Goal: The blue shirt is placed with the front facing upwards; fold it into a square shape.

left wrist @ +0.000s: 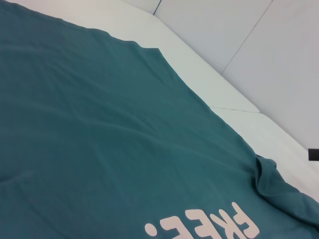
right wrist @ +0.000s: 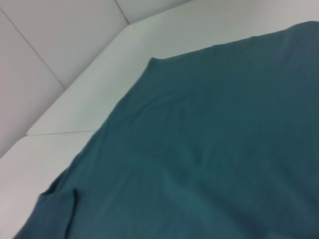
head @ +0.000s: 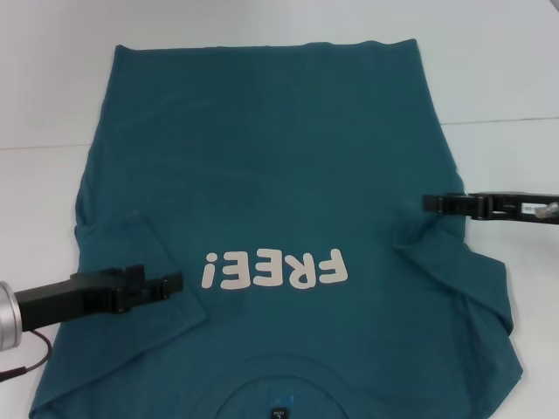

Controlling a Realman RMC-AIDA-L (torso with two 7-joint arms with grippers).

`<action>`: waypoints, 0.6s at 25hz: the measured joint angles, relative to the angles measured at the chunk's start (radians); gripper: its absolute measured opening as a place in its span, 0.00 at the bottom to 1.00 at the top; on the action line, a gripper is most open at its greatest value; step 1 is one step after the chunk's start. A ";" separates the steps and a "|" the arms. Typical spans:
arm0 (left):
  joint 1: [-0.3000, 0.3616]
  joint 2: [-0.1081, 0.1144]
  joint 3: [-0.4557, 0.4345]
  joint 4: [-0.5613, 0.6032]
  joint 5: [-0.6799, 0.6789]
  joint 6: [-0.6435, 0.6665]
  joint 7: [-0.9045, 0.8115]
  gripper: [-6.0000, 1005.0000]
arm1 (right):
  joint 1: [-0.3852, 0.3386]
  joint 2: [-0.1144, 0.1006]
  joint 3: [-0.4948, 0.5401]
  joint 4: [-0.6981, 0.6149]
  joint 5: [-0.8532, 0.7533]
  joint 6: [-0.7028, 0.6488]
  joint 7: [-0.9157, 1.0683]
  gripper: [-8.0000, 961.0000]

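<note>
The blue shirt (head: 279, 175) lies flat on the white table (head: 489, 70), front up, with its collar and small dark neck label (head: 279, 410) nearest me. Its white "FREE!" print (head: 275, 269) reads upside down from here. Both short sleeves lie turned in over the body, the left one (head: 144, 262) and the right one (head: 454, 271). My left gripper (head: 175, 284) hovers over the left sleeve flap beside the print. My right gripper (head: 430, 203) sits at the shirt's right edge above the right sleeve. Both wrist views show teal cloth (left wrist: 99, 124) (right wrist: 224, 139), table and wall.
White table surface (left wrist: 209, 64) surrounds the shirt at the far side and both sides. A seam in the tabletop (head: 507, 120) runs off to the right. A pale wall (right wrist: 50, 30) rises behind the table.
</note>
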 joint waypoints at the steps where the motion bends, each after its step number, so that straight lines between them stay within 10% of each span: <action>1: 0.000 0.000 0.000 0.000 0.000 0.000 0.000 0.90 | -0.009 -0.007 0.000 0.000 0.000 -0.001 0.009 0.55; 15: 0.003 -0.003 0.000 0.000 0.000 -0.001 0.000 0.90 | -0.140 -0.077 0.001 0.011 -0.011 0.003 0.180 0.60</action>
